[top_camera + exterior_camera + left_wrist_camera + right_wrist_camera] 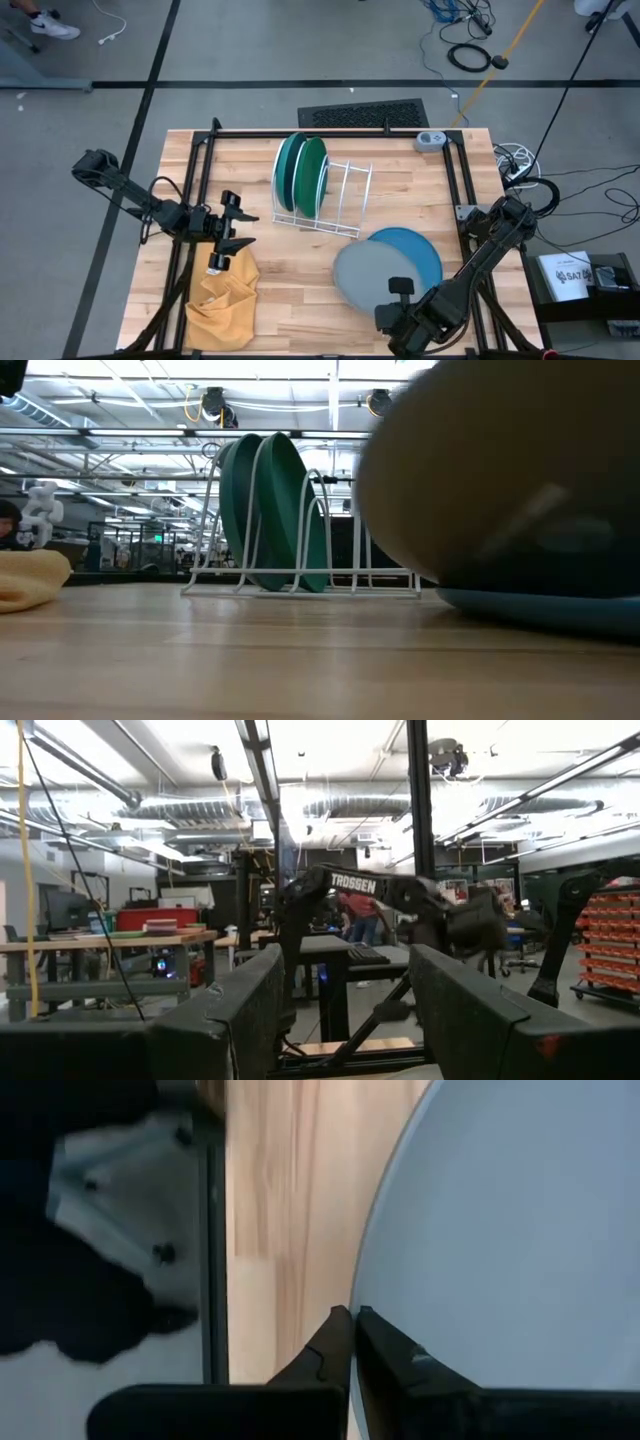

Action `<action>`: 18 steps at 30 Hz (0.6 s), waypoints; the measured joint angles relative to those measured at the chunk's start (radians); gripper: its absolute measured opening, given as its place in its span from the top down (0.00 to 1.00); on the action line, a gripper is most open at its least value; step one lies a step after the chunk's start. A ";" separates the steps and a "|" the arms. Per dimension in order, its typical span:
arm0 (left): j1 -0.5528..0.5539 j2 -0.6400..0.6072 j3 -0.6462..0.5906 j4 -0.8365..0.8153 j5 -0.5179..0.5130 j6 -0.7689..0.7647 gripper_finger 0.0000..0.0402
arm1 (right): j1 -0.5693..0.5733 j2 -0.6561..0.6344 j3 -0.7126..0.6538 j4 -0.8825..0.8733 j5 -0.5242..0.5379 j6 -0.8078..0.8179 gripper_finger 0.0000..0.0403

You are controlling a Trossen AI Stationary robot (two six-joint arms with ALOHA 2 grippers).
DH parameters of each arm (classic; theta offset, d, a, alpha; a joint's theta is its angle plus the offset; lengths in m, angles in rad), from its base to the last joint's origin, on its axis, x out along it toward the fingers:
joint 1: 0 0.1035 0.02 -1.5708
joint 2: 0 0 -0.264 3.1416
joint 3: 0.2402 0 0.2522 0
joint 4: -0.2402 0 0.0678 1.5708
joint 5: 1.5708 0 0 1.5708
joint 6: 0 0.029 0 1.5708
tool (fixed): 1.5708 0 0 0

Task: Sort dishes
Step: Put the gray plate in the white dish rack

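- The right gripper (350, 1320) has its two fingers drawn nearly together on the rim of the grey plate (375, 277); in the right wrist view the plate's edge passes between the fingertips (338, 1323), so it has the plate pinched.
- The right arm reaches in from the table's right side and bends low toward the near edge, its gripper (400, 300) at the grey plate's near rim.
- In the low view the grey plate (500, 470) looks raised and tilted, its underside filling much of the picture above the light blue plate (540, 605).
- The light blue plate (415, 250) lies flat on the wooden table (300, 290), partly under the grey plate.
- The left gripper (233, 228) holds nothing; its fingers (250, 1010) stand wide apart and point toward the table's middle.
- The left arm stretches in from the table's left side, its gripper high above the table.
- The dark green plate (312, 172) and the teal plate (290, 172) stand upright side by side in the white wire rack (345, 200) near the table's far middle.
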 joint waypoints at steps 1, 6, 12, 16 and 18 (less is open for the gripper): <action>0.000 0.000 0.000 0.001 0.000 0.000 0.46 | 0.000 0.000 0.024 -0.012 0.027 0.000 1.00; 0.000 0.000 0.000 0.011 0.000 -0.002 0.46 | 0.001 0.000 0.136 -0.042 0.183 -0.028 1.00; 0.000 0.000 0.000 0.023 0.000 -0.002 0.46 | 0.000 0.000 0.234 -0.059 0.368 -0.050 1.00; 0.000 0.000 0.000 0.034 0.001 -0.003 0.46 | 0.001 0.000 0.281 -0.056 0.500 -0.031 1.00; 0.000 0.000 0.000 0.039 0.013 -0.011 0.46 | 0.000 -0.001 0.294 -0.033 0.564 -0.025 1.00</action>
